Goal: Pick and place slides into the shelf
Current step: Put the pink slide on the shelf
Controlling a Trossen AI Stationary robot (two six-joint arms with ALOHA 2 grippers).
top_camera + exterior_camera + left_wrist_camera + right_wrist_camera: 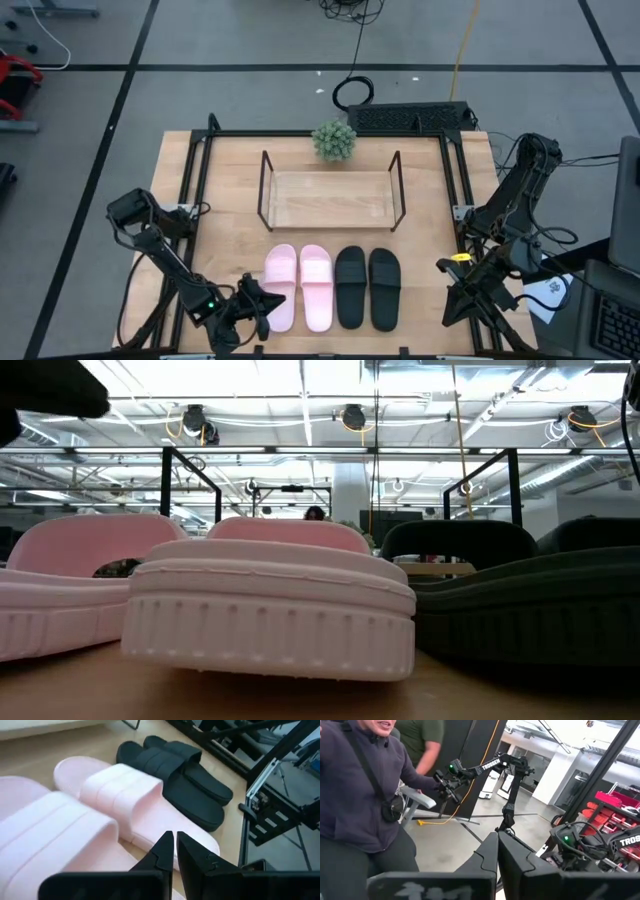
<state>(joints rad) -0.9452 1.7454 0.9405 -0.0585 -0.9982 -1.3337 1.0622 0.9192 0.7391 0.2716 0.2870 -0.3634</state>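
Observation:
Four slides lie sole-down side by side near the table's front edge: a light pink pair (298,287) on the left and a black pair (368,288) on the right. The shelf (330,200), a wooden board between black rod frames, stands behind them at mid-table. My left gripper (264,305) is shut, low by the heel end of the left pink slide (55,840); its fingertips (174,842) point across the pink slides toward the black pair (175,775), and I see no contact. My right gripper (497,842) is shut with nothing in it and points level away from the table, beside its right edge (458,290).
A small green potted plant (334,140) stands behind the shelf. Black frame rails (455,180) run along the table's sides. A black box (410,117) sits past the far edge. People (365,795) stand in the room beyond the right arm.

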